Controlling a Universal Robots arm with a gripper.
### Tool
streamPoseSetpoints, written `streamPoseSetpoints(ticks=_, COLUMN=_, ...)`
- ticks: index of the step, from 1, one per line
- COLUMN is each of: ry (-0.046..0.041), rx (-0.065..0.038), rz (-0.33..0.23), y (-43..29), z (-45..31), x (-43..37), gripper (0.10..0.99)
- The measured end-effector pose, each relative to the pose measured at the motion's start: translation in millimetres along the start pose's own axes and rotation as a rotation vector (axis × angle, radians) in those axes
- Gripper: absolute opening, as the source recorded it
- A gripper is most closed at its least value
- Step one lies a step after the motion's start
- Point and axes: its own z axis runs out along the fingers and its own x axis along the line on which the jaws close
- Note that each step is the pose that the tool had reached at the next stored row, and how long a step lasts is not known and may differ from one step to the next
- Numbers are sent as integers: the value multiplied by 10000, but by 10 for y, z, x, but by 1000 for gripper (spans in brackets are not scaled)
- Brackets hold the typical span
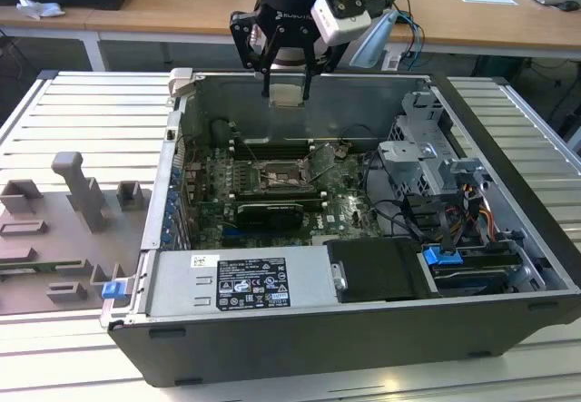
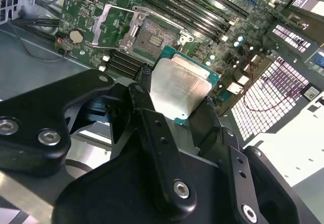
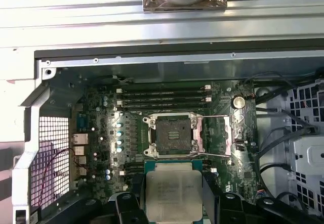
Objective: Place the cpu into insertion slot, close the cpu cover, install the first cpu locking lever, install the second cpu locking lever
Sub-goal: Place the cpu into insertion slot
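Clamps the cpu (image 2: 179,90) (image 3: 173,193) by two opposite edges between the fingers (image 2: 142,100) of the gripper (image 1: 288,89), pale metal face showing in both wrist views. Hangs well above the motherboard (image 3: 101,133), near the far wall of the open computer case (image 1: 363,102) in the exterior view. Leaves the insertion slot (image 3: 169,135) bare at mid-board, with the cpu cover (image 3: 198,133) swung open just beside it.

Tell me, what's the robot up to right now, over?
Gripper jaws shut on cpu, high over the board. Insertion slot bare, cpu cover swung open. Nothing blocking the slot.
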Motion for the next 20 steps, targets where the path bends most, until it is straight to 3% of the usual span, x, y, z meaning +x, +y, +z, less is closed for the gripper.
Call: streamPoseSetpoints(ticks=20, ry=-23, rx=-5, rz=246, y=0, z=1, x=0, gripper=541)
